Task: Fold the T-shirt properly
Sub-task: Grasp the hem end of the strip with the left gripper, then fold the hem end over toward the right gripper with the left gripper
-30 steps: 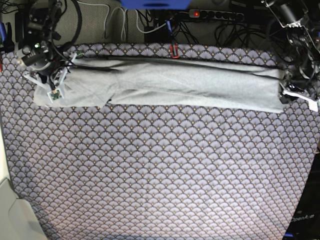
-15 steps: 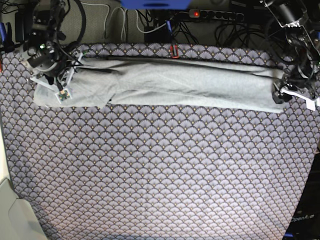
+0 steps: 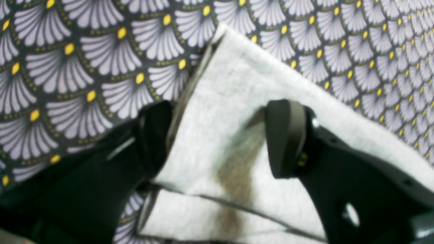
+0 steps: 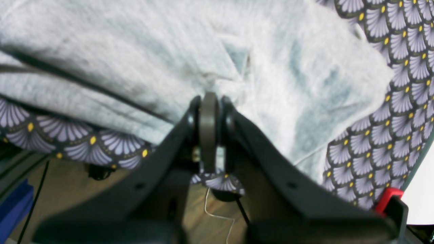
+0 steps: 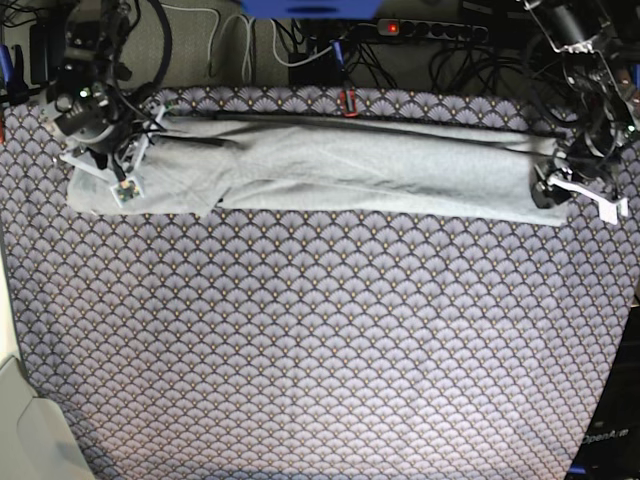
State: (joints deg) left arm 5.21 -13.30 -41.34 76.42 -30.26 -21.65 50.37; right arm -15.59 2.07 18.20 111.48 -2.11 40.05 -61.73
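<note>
The T-shirt (image 5: 350, 170) lies folded into a long narrow band across the far part of the tabletop (image 5: 320, 350), on the fan-scale tablecloth (image 5: 300, 330). The left gripper (image 3: 217, 135) sits at one end of the band with its jaws set wide — a folded corner of grey cloth lies between them, touching neither clearly. At the other end the right gripper (image 4: 209, 112) has its jaws pressed together, pinching a bunched edge of the T-shirt.

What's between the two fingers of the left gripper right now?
A corner of the T-shirt lies between the open left gripper's fingers, over the tablecloth. The left wrist view shows it.
</note>
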